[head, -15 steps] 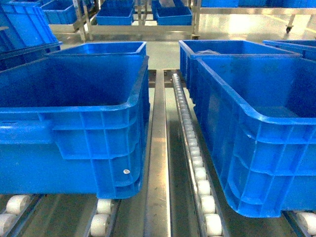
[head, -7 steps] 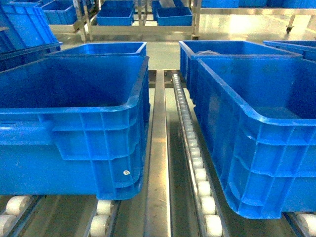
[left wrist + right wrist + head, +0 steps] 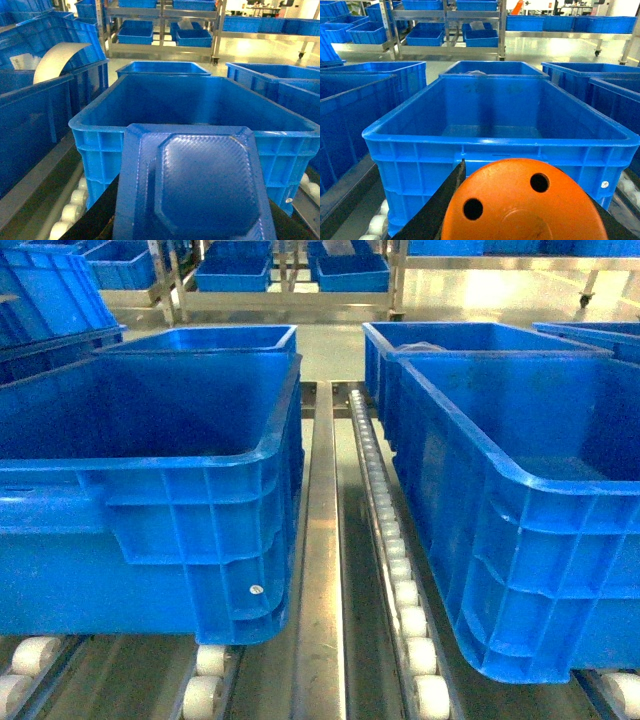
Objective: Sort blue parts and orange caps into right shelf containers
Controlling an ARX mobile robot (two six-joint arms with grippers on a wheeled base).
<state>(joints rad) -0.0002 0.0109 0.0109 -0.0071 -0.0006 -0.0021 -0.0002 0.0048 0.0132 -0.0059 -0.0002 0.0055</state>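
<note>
In the left wrist view a blue part (image 3: pixel 192 185), a flat tray-like piece with a raised octagonal panel, fills the lower frame. My left gripper (image 3: pixel 195 222) is shut on it, black fingers (image 3: pixel 100 215) showing at its sides. It hangs just short of the near rim of a large blue crate (image 3: pixel 150 127). In the right wrist view my right gripper (image 3: pixel 525 212) is shut on an orange cap (image 3: pixel 520 205), round with two holes, just before the near wall of a right shelf container (image 3: pixel 495 150). The head view shows both crates, left (image 3: pixel 150 530) and right (image 3: pixel 520 540), with neither gripper in sight.
The crates stand on conveyor lanes with white rollers (image 3: pixel 400 585) and a steel rail (image 3: pixel 320 570) between them. More blue crates (image 3: pixel 480 340) sit behind. A tilted bin at left holds a curved white sheet (image 3: pixel 55 57). Steel racks (image 3: pixel 445 25) with smaller bins stand across the aisle.
</note>
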